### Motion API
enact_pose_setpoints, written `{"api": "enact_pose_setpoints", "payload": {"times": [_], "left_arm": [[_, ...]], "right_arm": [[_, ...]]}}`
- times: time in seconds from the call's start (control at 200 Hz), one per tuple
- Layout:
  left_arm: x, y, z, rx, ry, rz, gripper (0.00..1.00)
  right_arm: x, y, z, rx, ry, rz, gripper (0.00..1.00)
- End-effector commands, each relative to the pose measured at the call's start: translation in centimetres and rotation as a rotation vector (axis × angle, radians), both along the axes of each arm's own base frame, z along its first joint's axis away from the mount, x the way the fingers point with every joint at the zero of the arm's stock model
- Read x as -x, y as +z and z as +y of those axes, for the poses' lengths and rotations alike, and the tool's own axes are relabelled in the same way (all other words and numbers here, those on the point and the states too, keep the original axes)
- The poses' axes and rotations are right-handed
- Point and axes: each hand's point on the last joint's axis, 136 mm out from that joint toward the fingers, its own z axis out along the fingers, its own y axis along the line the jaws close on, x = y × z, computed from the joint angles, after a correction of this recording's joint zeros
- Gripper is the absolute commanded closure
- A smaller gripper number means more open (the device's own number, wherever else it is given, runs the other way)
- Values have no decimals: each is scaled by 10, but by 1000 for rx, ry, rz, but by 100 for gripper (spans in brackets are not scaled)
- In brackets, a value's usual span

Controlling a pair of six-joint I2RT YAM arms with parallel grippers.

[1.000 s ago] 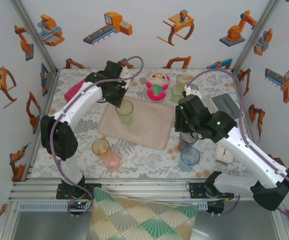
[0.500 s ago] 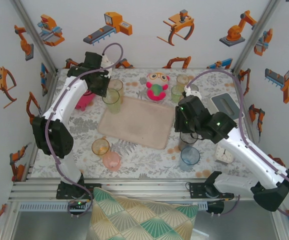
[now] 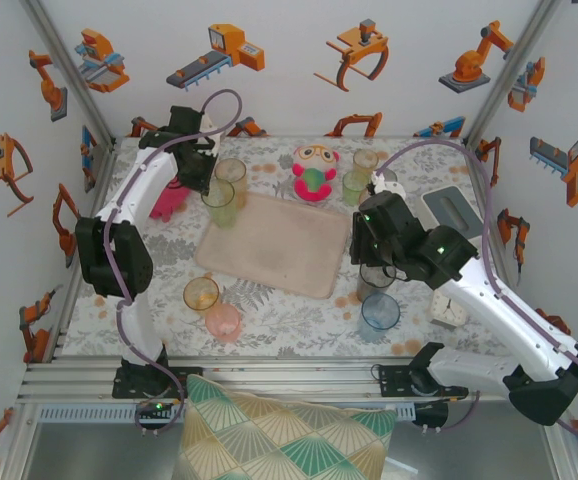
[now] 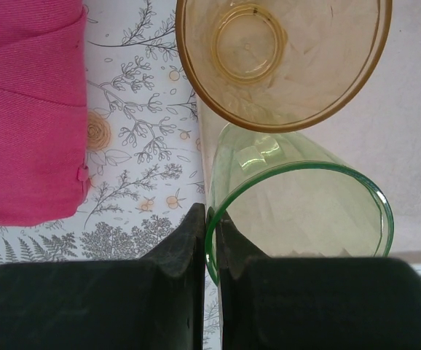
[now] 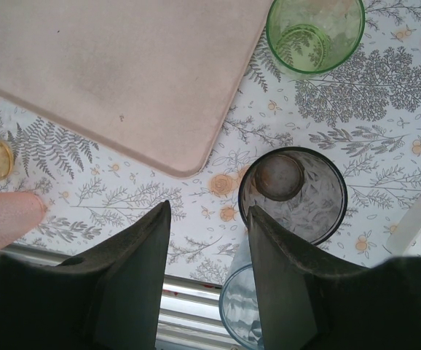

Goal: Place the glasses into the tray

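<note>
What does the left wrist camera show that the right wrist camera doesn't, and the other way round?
Left wrist camera: the left tool shut on the rim of a green glass, an amber glass just beyond it, a pink cloth to the left. Right wrist camera: the open right tool near a grey glass, a blue glass, a pink glass, a second green glass and the tray. Both: the flower-print table cover.

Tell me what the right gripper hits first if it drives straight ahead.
Probably the bare patterned tabletop, between the tray and the grey glass. The right gripper may also clip that glass's rim; depth is unclear.
</note>
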Motion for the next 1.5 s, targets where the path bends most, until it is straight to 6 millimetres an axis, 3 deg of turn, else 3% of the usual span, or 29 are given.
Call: {"api": "enact_pose_setpoints", "payload": {"times": [0.0, 0.861, 1.307, 1.492], "left_arm": [[-11, 7, 0, 19, 12, -36, 89], [-18, -16, 12, -2, 29, 1, 85], [-15, -11, 13, -17, 14, 6, 82], [-13, -11, 12, -11, 10, 13, 75]], "right_arm": [[-2, 0, -5, -1, -32, -6, 54], [-4, 4, -5, 11, -32, -1, 54], [-2, 7, -8, 11, -38, -10, 54], [-1, 7, -10, 10, -41, -12, 54]]}}
